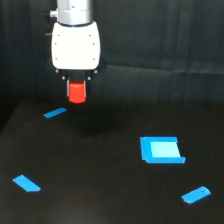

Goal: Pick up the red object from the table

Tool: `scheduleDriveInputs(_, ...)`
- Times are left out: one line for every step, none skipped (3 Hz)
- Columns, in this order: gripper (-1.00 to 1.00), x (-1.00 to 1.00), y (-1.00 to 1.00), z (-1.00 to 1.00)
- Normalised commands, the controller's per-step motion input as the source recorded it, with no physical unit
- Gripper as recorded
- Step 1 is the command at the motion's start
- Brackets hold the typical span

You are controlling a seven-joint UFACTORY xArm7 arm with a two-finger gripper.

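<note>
The red object [77,93], a short bright red-orange cylinder, hangs directly under my white gripper [76,90] at the upper left of the exterior view. The gripper's dark fingers sit on either side of it and look shut on it. The cylinder is lifted off the black table [100,190], with a faint dark shadow on the surface below it. The fingertips themselves are hard to make out against the dark backdrop.
Flat blue pieces lie on the table: a thin one [55,113] just below left of the gripper, one [26,183] at the lower left, a larger square one [161,150] at the right, and a small one [196,195] at the lower right.
</note>
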Motion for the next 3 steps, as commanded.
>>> scheduleDriveInputs(-1.00, 0.10, -0.12, 0.01)
scheduleDriveInputs(-1.00, 0.04, 0.03, 0.03)
scheduleDriveInputs(-0.94, 0.07, -0.06, 0.04)
